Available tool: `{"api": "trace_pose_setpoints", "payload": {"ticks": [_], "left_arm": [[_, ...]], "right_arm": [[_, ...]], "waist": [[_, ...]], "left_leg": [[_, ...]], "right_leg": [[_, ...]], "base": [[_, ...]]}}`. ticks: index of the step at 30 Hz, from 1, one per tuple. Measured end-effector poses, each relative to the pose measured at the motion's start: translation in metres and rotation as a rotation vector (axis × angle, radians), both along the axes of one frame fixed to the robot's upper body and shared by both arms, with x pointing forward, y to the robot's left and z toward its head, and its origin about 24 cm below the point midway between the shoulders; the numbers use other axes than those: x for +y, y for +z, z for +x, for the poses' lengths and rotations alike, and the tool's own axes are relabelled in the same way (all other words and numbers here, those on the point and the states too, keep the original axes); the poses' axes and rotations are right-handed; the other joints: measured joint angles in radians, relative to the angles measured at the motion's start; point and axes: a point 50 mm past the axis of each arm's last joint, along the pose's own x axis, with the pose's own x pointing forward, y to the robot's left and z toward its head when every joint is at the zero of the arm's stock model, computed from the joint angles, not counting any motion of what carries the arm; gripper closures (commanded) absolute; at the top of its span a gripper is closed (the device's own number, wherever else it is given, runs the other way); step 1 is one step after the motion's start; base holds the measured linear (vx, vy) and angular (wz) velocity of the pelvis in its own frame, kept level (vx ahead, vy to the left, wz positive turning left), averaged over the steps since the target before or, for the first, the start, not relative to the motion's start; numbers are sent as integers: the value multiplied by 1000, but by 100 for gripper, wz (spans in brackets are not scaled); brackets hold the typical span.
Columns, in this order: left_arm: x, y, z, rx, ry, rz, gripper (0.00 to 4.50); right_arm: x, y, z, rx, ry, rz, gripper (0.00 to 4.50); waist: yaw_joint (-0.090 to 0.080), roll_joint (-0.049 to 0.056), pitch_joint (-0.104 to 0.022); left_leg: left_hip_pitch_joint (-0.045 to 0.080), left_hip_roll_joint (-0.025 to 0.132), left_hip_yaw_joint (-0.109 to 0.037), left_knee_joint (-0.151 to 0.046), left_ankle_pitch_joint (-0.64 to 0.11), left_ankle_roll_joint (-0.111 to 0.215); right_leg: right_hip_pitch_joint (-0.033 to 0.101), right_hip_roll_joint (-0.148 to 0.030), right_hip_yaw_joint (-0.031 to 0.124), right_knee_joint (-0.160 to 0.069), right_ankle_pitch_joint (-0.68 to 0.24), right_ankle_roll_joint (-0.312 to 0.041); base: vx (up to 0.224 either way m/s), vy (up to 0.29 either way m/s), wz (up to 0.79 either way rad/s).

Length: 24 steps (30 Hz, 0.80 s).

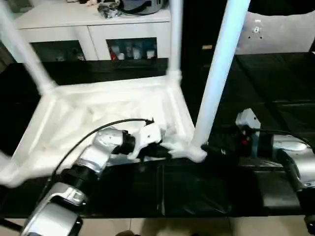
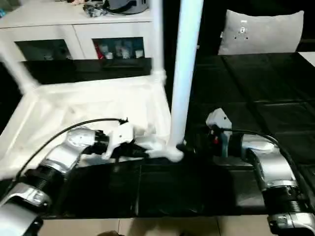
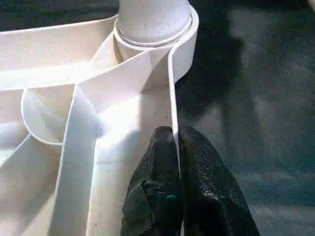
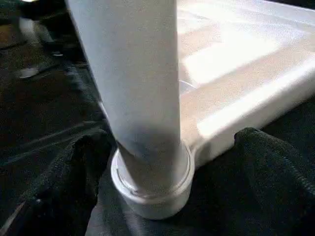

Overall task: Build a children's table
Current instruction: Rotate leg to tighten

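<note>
The children's table (image 1: 98, 91) lies upside down on the black work table, ribbed underside up. Four white legs stand in its corner sockets: far left (image 1: 24, 49), far right (image 1: 175, 34), near left and near right (image 1: 221, 64). My left gripper (image 1: 165, 152) is shut on the top's near rim (image 3: 172, 88), just beside the near-right socket. My right gripper (image 4: 165, 140) is open around the base of the near-right leg (image 4: 133, 73). One of its fingers (image 4: 64, 172) stands on each side of the socket (image 4: 152, 191), and the far finger is clear of it.
The black work table (image 1: 275, 83) stretches to the right and behind. A white cabinet (image 1: 98, 29) with glass doors stands at the back, and a grey cushion (image 2: 261, 32) sits at the back right. The work table's front edge runs just below my forearms.
</note>
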Motion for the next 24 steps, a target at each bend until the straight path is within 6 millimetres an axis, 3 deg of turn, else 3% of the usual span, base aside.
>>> {"api": "trace_pose_setpoints", "payload": {"ticks": [2,3,11,24], "left_arm": [[1,0,-3,8,-52,8,450],[2,0,-4,14,-72,10,450],[7,1,-8,32,-146,21,450],[9,1,-9,46,-162,19,450]], "right_arm": [[4,1,-4,25,76,21,46],[5,2,-5,32,100,26,73],[14,0,-11,66,233,26,147],[22,-4,-14,101,284,41,249]], "waist": [[2,0,0],[3,0,0],[5,-2,0],[5,-3,0]], "left_leg": [[0,0,0,0,0,0],[0,0,0,0,0,0],[0,0,0,0,0,0],[0,0,0,0,0,0]], "right_leg": [[0,0,0,0,0,0],[0,0,0,1,0,0],[0,0,0,1,0,0],[0,0,0,1,-1,1]], "base": [[0,0,0],[0,0,0],[0,0,0],[0,0,0]]}}
